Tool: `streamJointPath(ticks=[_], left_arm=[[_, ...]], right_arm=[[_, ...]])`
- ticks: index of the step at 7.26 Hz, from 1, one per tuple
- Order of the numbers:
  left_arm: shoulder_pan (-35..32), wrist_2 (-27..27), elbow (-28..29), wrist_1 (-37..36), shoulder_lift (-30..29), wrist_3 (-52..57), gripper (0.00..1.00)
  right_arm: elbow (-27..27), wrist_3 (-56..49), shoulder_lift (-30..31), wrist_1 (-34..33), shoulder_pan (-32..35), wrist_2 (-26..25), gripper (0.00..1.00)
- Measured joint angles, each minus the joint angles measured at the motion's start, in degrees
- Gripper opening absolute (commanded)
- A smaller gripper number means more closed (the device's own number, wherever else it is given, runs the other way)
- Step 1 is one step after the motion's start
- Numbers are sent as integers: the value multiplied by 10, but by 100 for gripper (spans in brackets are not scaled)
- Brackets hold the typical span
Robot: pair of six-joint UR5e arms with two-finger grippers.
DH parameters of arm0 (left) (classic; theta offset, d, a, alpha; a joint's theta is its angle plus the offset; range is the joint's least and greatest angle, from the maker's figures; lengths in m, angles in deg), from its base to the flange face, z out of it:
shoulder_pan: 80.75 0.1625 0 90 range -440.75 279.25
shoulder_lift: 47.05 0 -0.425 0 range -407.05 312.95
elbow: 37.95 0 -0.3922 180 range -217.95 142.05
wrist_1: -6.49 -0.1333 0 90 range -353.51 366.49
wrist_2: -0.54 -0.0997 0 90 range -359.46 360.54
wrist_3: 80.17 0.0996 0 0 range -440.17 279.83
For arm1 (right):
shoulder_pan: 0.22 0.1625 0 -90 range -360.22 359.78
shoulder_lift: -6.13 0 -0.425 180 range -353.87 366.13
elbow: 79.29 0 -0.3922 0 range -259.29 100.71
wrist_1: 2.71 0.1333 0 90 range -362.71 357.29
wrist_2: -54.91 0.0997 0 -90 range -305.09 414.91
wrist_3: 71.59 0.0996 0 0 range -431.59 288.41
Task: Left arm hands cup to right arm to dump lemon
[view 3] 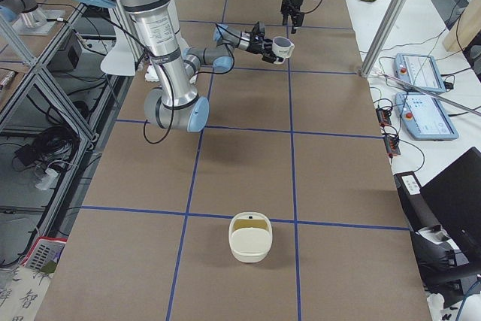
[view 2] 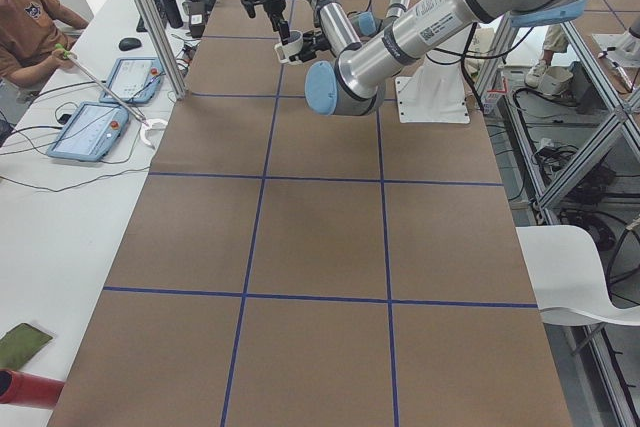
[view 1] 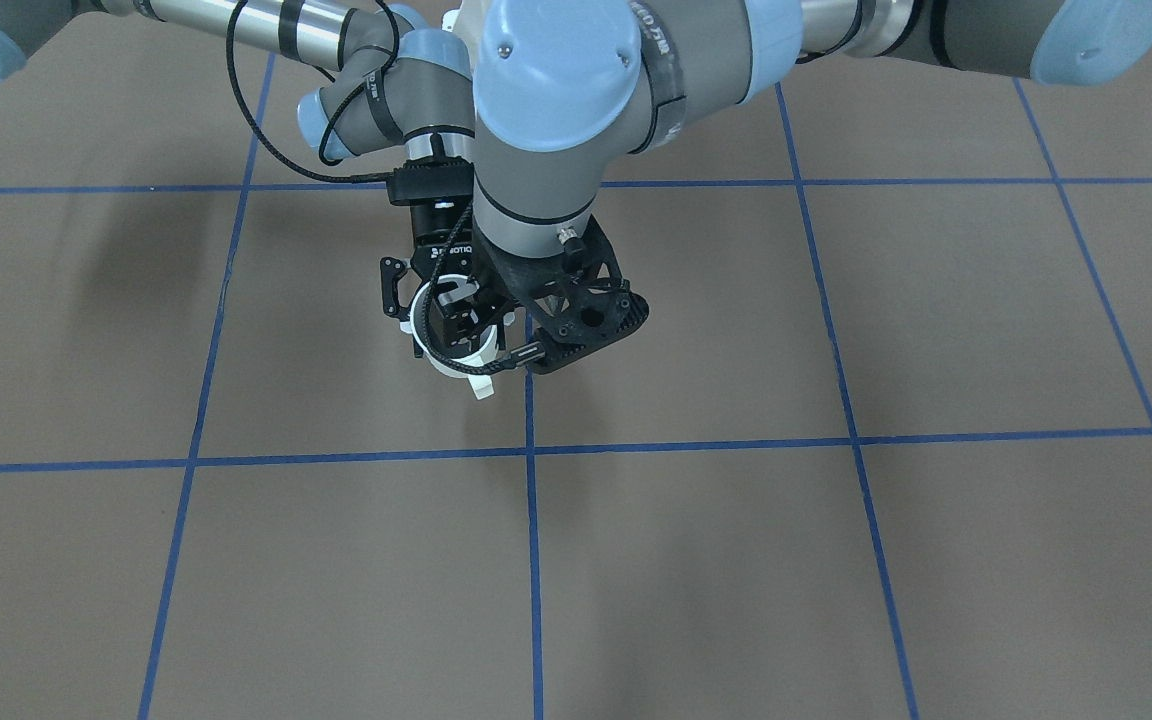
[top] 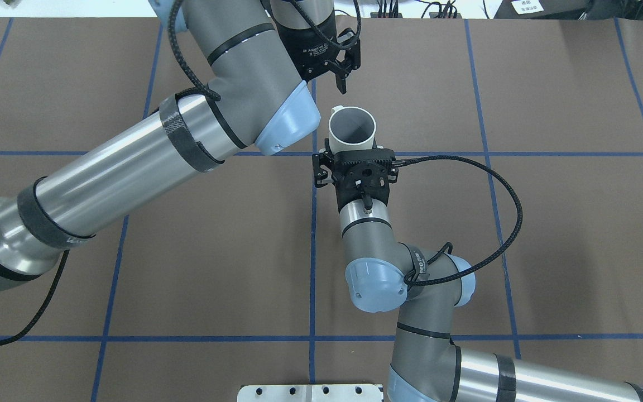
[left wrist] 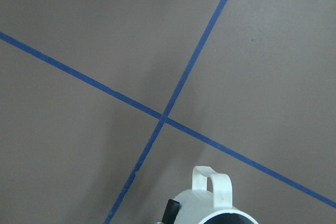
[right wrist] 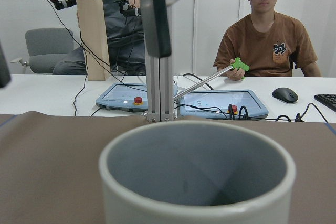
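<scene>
Looking down from behind the robot: clamping the white cup (top: 353,125) from its near side with the right hand (top: 353,144), mouth up, near a crossing of blue tape lines (top: 522,154) on the brown worktop (top: 550,240). Hanging just beyond the cup with the left hand (top: 348,70), fingers apart and gripping nothing. Reaching in with the left arm (top: 132,162) from the left edge and the right arm (top: 366,245) from the lower right.

Facing the robot: crowding both wrists together over the middle, with the left arm's black holed bracket (view 1: 586,300) covering part of the cup and the squared handle (view 1: 481,386) sticking out toward the camera.

Looking along from the robot's left end: carrying the cup clear of the worktop in the far arm's hand, with the near arm's hand pointing down just above it.

Looking along from the robot's right end: showing the right hand reaching out level and closed on the cup's side. Also showing a white rounded container (view 3: 249,246) with a dark yellowish inside, standing on the worktop well apart from both arms.

Looking down from the left wrist: catching the tape crossing and only the cup's rim and handle at the bottom edge.

Looking out from the right wrist: filling the lower frame with the cup's mouth, its floor hidden; beyond, showing a person (right wrist: 273,40) in a brown T-shirt holding a green-tipped stick (right wrist: 239,65) behind two tablets (right wrist: 226,103).
</scene>
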State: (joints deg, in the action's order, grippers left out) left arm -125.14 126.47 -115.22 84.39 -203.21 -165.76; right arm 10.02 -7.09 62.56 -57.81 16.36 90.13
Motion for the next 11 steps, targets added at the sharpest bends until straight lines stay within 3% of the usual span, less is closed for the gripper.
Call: streamJointPath(ticks=[4, 9, 10, 11], left_arm=[[23, 3, -3, -22, -1, -3, 64], [30, 21, -9, -23, -2, -4, 54], [32, 20, -9, -23, -1, -4, 47], [33, 20, -9, -23, -1, -4, 28]], right_arm=[[0, 0, 0, 1, -3, -24, 9], [1, 1, 1, 3, -6, -28, 11], [1, 1, 1, 3, -7, -32, 11], [1, 1, 1, 3, -7, -34, 11]])
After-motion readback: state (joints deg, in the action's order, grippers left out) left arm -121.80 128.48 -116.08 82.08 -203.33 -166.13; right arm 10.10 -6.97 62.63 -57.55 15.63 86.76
